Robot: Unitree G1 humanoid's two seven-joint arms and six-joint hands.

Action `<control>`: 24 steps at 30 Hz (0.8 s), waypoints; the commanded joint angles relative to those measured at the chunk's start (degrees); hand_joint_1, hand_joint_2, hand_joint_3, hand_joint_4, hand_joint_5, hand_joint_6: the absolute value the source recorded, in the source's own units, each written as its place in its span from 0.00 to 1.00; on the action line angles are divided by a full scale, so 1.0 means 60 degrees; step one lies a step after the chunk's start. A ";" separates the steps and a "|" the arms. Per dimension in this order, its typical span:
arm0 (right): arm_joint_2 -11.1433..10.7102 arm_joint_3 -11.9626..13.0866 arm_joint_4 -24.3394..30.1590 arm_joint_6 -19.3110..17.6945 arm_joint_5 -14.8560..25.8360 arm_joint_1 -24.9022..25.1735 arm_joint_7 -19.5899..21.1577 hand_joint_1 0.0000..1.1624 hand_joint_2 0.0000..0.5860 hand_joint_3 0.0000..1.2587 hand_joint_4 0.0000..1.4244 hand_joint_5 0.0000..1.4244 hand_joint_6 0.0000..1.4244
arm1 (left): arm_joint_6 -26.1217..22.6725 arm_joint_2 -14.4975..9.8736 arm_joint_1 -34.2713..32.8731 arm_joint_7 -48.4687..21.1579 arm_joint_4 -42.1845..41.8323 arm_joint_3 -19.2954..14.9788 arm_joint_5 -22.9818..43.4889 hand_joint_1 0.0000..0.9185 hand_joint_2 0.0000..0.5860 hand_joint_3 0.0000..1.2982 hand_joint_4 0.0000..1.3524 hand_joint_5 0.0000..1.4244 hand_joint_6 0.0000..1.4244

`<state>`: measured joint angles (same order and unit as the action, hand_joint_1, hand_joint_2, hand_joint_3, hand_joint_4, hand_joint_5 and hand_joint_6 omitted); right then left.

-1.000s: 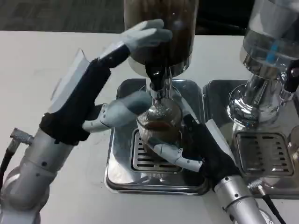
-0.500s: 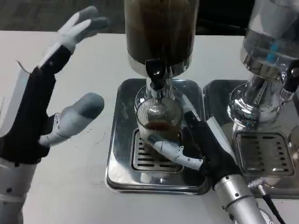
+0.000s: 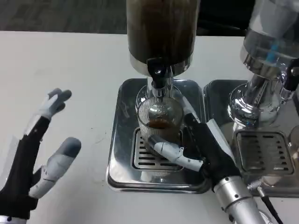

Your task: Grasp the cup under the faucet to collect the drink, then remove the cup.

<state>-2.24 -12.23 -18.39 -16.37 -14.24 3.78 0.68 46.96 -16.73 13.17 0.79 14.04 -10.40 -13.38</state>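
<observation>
Glass, ribbed and clear, the cup (image 3: 159, 125) stood on the slotted grate of the steel drip tray (image 3: 122, 140), directly below the black faucet (image 3: 157, 74) of the dark-filled dispenser (image 3: 162, 32). A shallow layer of brown drink lay in its bottom, so collecting appeared to have begun, though the cup was far from full. No stream could be made out between faucet and cup, so whether liquid was running could not be told.

The right hand (image 3: 196, 149) was at the cup's right side, its fingers (image 3: 175, 153) curled around the lower front of the glass, touching it; it stood open around the cup, not yet gripping it. The grasping step was therefore not yet done. What remained, by this reading, was closing the hand on the cup, any further filling and then lifting the cup off the tray and away from the faucet.

The left hand (image 3: 37, 154) hovered over the white table (image 3: 56, 70) well apart from the tray, fingers spread and holding nothing. A second dispenser (image 3: 268, 56) with clear contents stood to the right, on its own tray.
</observation>
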 commanded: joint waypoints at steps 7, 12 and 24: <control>0.0093 -0.0056 -0.0250 -0.0105 0.0221 0.0189 -0.0212 0.58 0.36 0.00 0.00 0.00 0.00 | 0.0050 -0.0249 0.0317 0.0736 0.0836 0.0486 -0.1490 0.00 0.24 0.09 0.00 0.07 0.00; 0.0041 -0.0089 -0.0469 -0.0197 0.0245 0.0308 -0.0338 0.58 0.36 0.00 0.00 0.00 0.00 | -0.0156 -0.0569 0.0297 0.1321 0.1162 0.0868 -0.2608 0.00 0.24 0.03 0.00 0.04 0.00; 0.0233 -0.0017 -0.0933 -0.0230 0.0309 0.0591 -0.0226 0.61 0.34 0.00 0.00 0.00 0.00 | -0.0267 -0.0684 0.0244 0.1549 0.1629 0.1165 -0.2169 0.00 0.25 0.01 0.00 0.03 0.00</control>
<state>-2.01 -12.43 -22.21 -17.09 -13.14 6.04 -0.97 45.88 -20.07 14.91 9.57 23.03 -3.98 -27.27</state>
